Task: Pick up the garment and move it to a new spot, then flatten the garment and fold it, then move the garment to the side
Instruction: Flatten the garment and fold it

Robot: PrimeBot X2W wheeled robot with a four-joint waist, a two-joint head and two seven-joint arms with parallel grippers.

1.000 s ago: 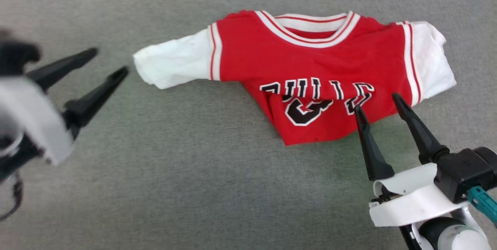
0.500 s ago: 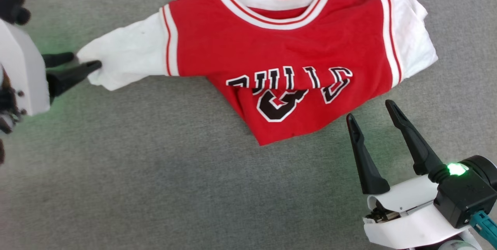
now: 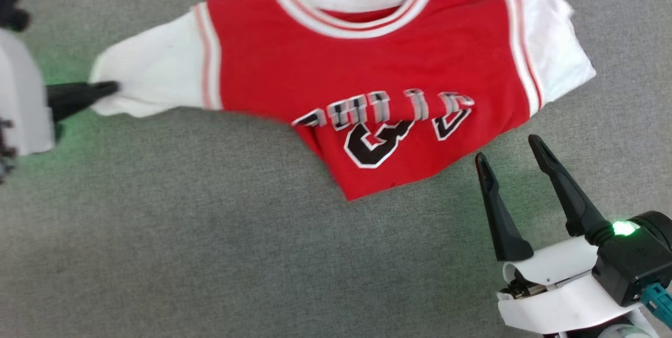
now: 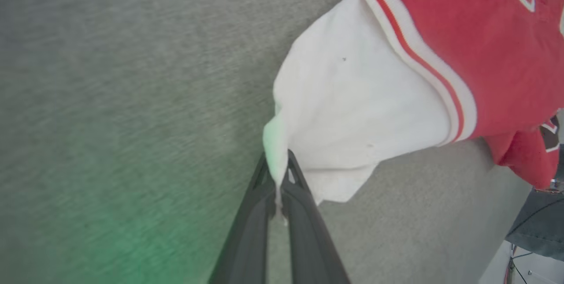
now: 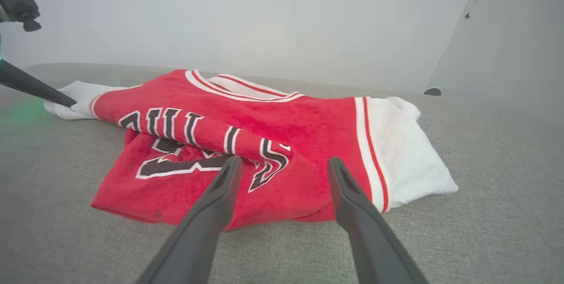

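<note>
Grey woven fabric surface [image 3: 210, 254] is seen under everything. A plain pale wall [image 5: 264, 10] is seen behind its far edge, and a second pale panel [image 5: 506, 32] is angled at the right of the right wrist view. The garment [image 3: 341, 60] is laid front-up on the far part of the surface, from near the left edge to the right of the head view. Its long axis is run sleeve to sleeve, across the robot's left-right. The collar [image 3: 357, 12] is pointed away from the robot, the hem toward it. The lower body is bunched and folded over, so the black lettering [image 3: 388, 123] is creased and partly hidden. The left sleeve [image 3: 152, 75] is stretched out leftward, and its cuff end is pinched between the closed fingers of the left gripper [image 4: 276, 165]. The right sleeve [image 3: 551, 60] is left crumpled and loose. The right gripper [image 3: 507, 148] is held spread wide with nothing in it, just beside the garment's near-right edge, tips pointed at it. It is clear of the garment. A green glow [image 3: 63, 133] is cast on the surface by the left gripper.
</note>
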